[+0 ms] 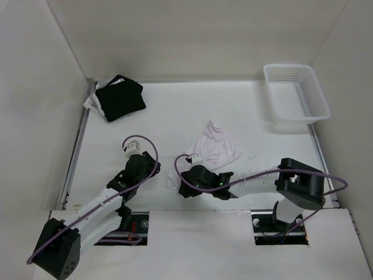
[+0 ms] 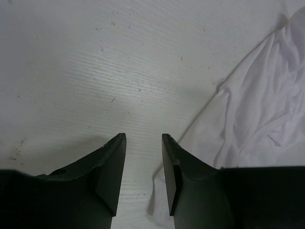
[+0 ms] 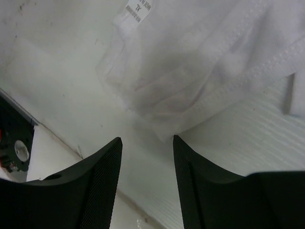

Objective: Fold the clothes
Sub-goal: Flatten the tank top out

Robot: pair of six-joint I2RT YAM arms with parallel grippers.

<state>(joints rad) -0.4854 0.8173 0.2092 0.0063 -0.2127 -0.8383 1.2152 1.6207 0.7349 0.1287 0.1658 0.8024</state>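
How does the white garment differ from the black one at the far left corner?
The white garment is thin and pale; the black garment is dark with white trim. The white garment lies crumpled and spread mid-table; the black garment sits compactly folded in the far left corner. Both rest on the table.

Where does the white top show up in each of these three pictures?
Top view: the white top lies crumpled in the middle.
Left wrist view: it fills the right side.
Right wrist view: it spreads across the upper middle and right, with its label showing.
Shared landmark: the white table under it.
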